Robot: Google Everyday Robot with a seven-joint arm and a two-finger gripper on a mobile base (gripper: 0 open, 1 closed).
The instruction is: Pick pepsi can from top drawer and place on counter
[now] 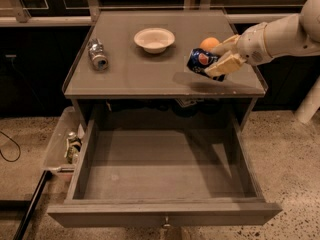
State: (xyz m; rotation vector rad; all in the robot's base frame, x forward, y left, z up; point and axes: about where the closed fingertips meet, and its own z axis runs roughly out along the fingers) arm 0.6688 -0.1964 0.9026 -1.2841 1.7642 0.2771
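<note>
Camera view:
- Drawer (165, 214) stands pulled out toward the near side; the can is not in it
- Gripper (216, 59) is over the right part of the counter (145, 76), arm reaching in from the right
- Fingers are clamped on the can (199, 59), held tilted with the logo toward the camera
- Shadow on the top beneath it, so it reads as just above the surface, not resting
- Orange (209, 43) is just behind the can
- Bowl (154, 39) is far centre and the silver can (97, 55) lies at left, both well apart from the gripper

Judgement:
- Step: pick done, placing in hand
- Next move calls for:
  - lowering onto the bare patch near the right edge, clear of the orange
  - bringing the can upright so it cannot roll
  - then letting go and lifting away
</note>
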